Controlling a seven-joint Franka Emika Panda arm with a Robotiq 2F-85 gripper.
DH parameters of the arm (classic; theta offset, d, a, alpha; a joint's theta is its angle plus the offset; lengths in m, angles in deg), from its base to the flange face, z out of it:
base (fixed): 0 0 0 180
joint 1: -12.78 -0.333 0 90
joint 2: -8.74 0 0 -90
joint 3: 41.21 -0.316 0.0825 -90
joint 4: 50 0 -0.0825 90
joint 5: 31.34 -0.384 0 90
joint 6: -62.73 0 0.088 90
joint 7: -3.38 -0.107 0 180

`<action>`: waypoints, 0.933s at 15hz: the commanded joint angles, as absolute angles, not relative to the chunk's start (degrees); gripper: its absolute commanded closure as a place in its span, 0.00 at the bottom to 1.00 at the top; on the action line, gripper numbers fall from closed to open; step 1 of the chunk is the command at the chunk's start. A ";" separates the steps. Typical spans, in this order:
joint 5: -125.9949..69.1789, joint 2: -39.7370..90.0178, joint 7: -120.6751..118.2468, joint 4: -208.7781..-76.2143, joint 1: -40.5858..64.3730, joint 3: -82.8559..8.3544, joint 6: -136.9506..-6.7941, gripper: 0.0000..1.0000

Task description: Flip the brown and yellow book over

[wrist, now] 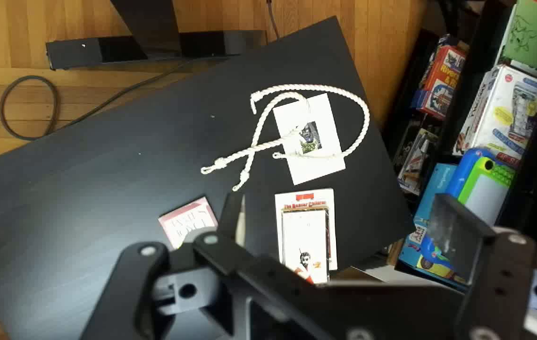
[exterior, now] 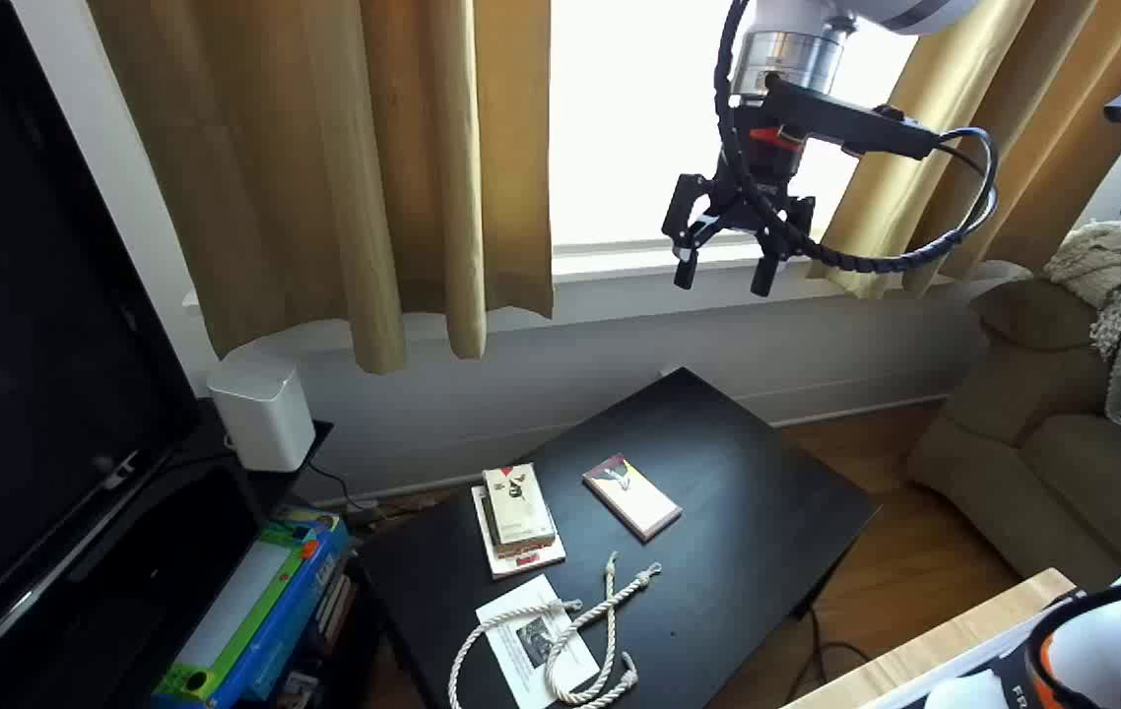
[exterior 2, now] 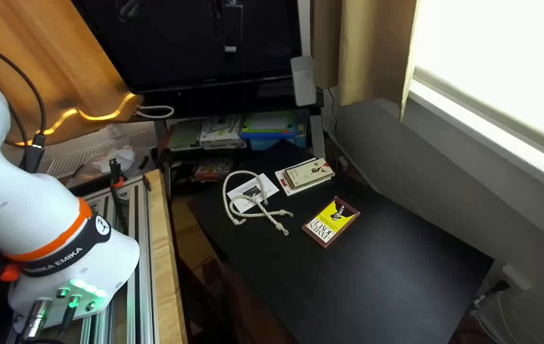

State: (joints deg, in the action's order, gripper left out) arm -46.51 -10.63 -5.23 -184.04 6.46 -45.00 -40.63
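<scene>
Two fingers (exterior: 686, 272) of the pincer (exterior: 725, 277) stand spread wide apart in an exterior view, high above the black table (exterior: 748, 492), with a bright window (exterior: 634, 128) behind them. The brown and yellow book (exterior: 631, 497) lies flat on that table, below the pincer and well apart from it; its face looks mostly pale in an exterior view. The lettering James Joyce (exterior 2: 320, 230), with its yellow ground and brown border, comes out clearly in an exterior view, which also shows green lights (exterior 2: 89, 287) on the white base (exterior 2: 109, 260) of the arm (exterior 2: 9, 191) that carries the pincer. In the wrist view part of the pincer covers much of the book, leaving a lettered end visible just past one finger. Between the spread fingers, that view shows a cream book (wrist: 305, 238) stacked above a red-lettered white book (wrist: 304, 200). Farther out beyond the fingertips, white rope (wrist: 313, 87) curls across a printed card (wrist: 320, 167). Only an exterior view takes in a sofa (exterior: 1004, 384), lower than the pincer.
</scene>
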 commanded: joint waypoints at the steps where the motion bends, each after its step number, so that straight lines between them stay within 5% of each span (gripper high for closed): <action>1: -46.67 -10.61 -5.06 -183.94 7.14 -45.60 -40.49 0.00; 14: -45.88 -0.76 -9.30 -179.66 9.49 -44.98 -40.18 0.00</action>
